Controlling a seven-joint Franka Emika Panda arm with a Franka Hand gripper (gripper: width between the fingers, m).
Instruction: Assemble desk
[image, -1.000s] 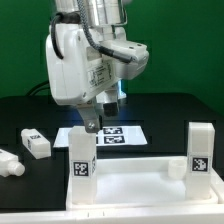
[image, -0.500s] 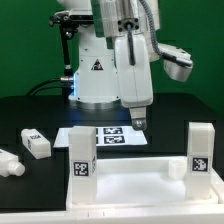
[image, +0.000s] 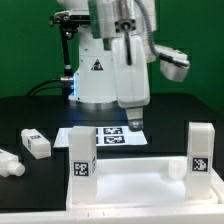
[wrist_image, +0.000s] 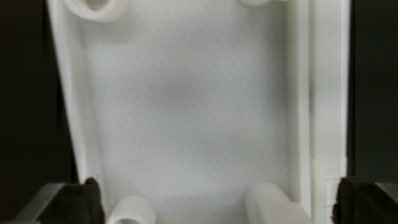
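Observation:
The desk's white rimmed tabletop (image: 135, 188) lies flat at the front of the black table. Two white block legs with black-and-white tags stand upright on it, one (image: 80, 158) at the exterior view's left and one (image: 200, 150) at its right. My gripper (image: 133, 122) hangs above the tabletop. In the wrist view the tabletop (wrist_image: 196, 110) fills the picture, with round corner sockets (wrist_image: 96, 8) showing. The gripper (wrist_image: 222, 205) is open there; its dark fingers (wrist_image: 80, 200) stand wide apart, and I see nothing gripped between them.
Two loose white legs lie on the table at the exterior view's left, one (image: 35, 143) tagged and one (image: 8, 163) at the picture's edge. The white robot base (image: 95, 85) stands behind the marker board, with green walls around the table.
The arm has swung round and the gripper has moved toward the exterior view's right, then settled slightly back left. The jaws stayed open; the desk parts have not moved.

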